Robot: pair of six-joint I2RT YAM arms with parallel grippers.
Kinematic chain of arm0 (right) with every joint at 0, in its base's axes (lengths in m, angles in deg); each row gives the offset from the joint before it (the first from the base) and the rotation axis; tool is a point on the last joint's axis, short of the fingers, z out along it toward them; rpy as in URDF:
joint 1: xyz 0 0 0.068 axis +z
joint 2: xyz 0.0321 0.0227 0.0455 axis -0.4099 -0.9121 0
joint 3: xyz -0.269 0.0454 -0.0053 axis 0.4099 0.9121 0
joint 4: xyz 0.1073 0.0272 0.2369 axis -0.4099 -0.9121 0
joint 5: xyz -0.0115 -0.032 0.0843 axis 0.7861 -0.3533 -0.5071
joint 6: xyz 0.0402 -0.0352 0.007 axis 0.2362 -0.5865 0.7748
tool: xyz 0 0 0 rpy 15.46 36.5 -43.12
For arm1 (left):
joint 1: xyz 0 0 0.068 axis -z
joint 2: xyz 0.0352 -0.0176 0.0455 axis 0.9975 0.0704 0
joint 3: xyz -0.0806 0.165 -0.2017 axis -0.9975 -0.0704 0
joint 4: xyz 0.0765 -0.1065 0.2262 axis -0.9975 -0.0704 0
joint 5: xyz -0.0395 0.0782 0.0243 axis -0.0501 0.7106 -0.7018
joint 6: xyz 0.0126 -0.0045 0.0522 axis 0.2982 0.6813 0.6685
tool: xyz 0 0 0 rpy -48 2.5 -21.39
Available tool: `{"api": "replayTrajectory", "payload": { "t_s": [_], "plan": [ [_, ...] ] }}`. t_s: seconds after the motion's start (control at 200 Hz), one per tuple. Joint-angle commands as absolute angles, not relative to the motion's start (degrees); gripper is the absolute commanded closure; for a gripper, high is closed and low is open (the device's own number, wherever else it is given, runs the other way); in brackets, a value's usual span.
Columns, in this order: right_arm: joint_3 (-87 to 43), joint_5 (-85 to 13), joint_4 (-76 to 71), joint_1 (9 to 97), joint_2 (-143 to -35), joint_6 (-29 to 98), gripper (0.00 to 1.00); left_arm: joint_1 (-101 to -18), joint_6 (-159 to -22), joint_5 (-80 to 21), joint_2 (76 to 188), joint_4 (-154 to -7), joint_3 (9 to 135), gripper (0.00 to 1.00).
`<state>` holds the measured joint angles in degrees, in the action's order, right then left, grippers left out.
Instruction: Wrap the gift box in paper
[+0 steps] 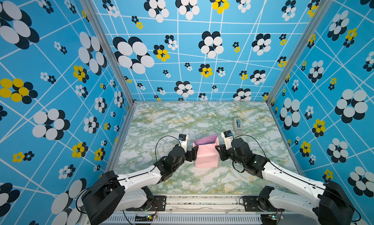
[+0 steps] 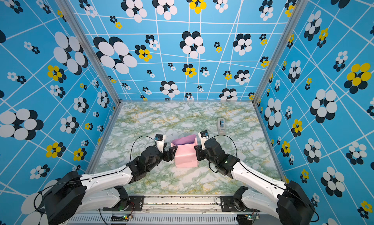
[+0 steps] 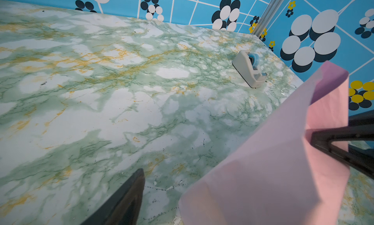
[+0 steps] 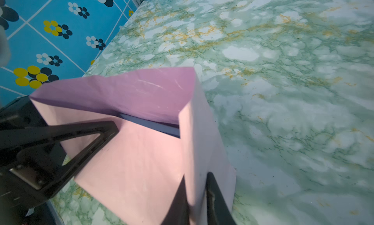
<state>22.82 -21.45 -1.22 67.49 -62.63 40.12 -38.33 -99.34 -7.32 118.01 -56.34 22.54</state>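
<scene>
Mid-table, the paper (image 1: 206, 153) stands pink side out around the box (image 4: 153, 126), only a blue sliver showing. My right gripper (image 4: 196, 179) pinches the right flap, probably to fold it. My left gripper (image 1: 193, 153), jaws wide, seems to steady the left side.

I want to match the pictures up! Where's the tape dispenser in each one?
Both top views: tape dispenser right of middle, just beyond the right end effector.
Left wrist: picture's upper right, past the paper.
Right wrist: not in it.
Shared landmark: the pink paper, in all four.
</scene>
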Motion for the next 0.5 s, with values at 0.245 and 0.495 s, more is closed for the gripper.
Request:
{"api": "replayTrajectory", "payload": {
  "t_s": [0.245,0.495],
  "plan": [
    [23.27,-15.59,1.98,70.69,-65.15,44.08,0.89,-38.44,-97.64,-6.85,119.0,-60.77,22.91,0.19],
    [23.43,-12.89,1.32,71.48,-64.73,44.3,1.0,-38.48,-97.44,-6.52,118.84,-60.77,22.82,0.19]
  ]
}}
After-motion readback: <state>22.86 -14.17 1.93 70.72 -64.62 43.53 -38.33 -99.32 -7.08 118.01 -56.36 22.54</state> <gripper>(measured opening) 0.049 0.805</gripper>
